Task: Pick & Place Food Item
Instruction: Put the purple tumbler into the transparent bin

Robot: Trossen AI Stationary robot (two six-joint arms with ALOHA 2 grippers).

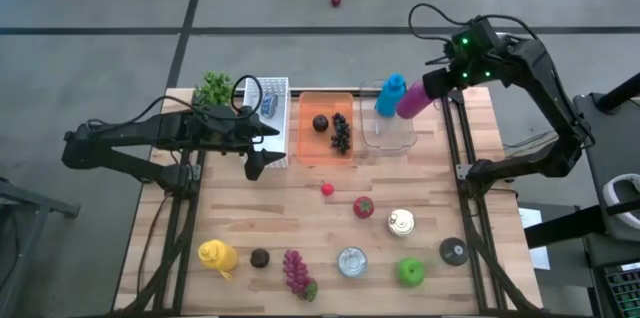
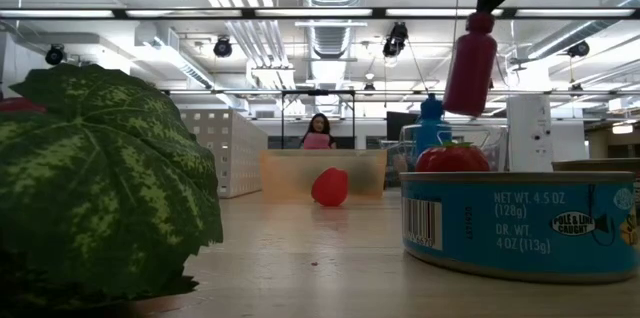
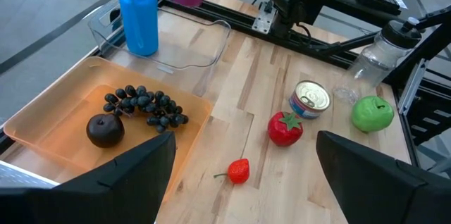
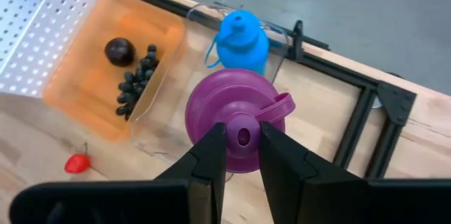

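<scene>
My right gripper (image 4: 242,129) is shut on a purple bottle (image 4: 229,115) and holds it in the air over the clear bin (image 1: 392,130) at the table's far side. A blue bottle (image 1: 389,95) stands upright inside that bin. Left of the bin, an orange tray (image 1: 322,130) holds a dark plum (image 1: 320,123) and dark grapes (image 1: 341,133). My left gripper (image 1: 257,164) is open and touches nothing, hovering just left of the orange tray. In the left wrist view a strawberry (image 3: 239,170) lies on the wood between its fingers, farther off. My right gripper pinches the purple bottle's cap top (image 4: 243,138) between its two fingers (image 4: 213,155), coming from above. The bottle (image 2: 470,63) is lifted clear and hangs below the fingers, slightly tilted, above the clear bin.
On the near half of the table lie a tomato (image 1: 363,207), two cans (image 1: 401,222), a green apple (image 1: 411,272), a clear bottle with a black lid (image 1: 453,251), purple grapes (image 1: 296,271) and a yellow item (image 1: 217,256). A white perforated tray (image 1: 268,108) and leafy greens (image 1: 213,88) sit far left.
</scene>
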